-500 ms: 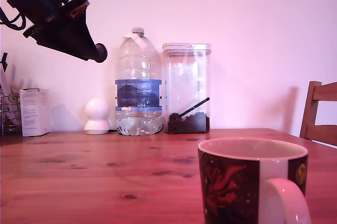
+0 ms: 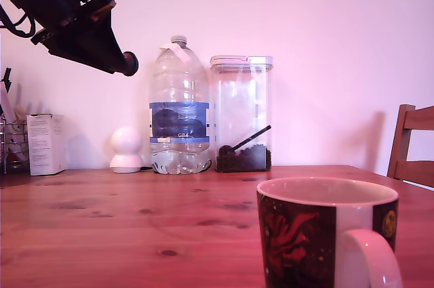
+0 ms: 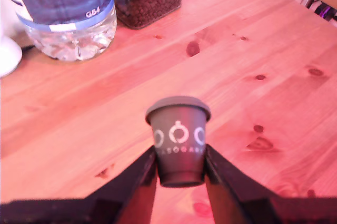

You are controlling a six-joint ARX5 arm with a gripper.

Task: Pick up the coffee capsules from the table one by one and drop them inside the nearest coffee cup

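Observation:
A dark grey coffee capsule (image 3: 179, 129) with white ring marks is pinched upright between my two black fingers (image 3: 142, 174); my gripper (image 3: 180, 162) is shut on it. In the exterior view the gripper (image 2: 116, 59) hangs high at the exterior view's left, well above the table (image 2: 102, 220), and the capsule (image 2: 129, 64) shows as a dark round tip. The coffee cup (image 2: 298, 234), dark with red swirls, a white panel and a white handle, stands close to the camera at the exterior view's lower right, far from the gripper. It is out of the wrist view. No other capsules are visible.
Against the back wall stand a large water bottle (image 2: 179, 108), a clear canister (image 2: 241, 115) with coffee beans and a scoop, a white round object (image 2: 127, 149) and a white box (image 2: 45, 144). A wooden chair (image 2: 411, 146) is at the exterior view's right edge.
The arm has risen slightly with the capsule still held. Nothing on the table has moved.

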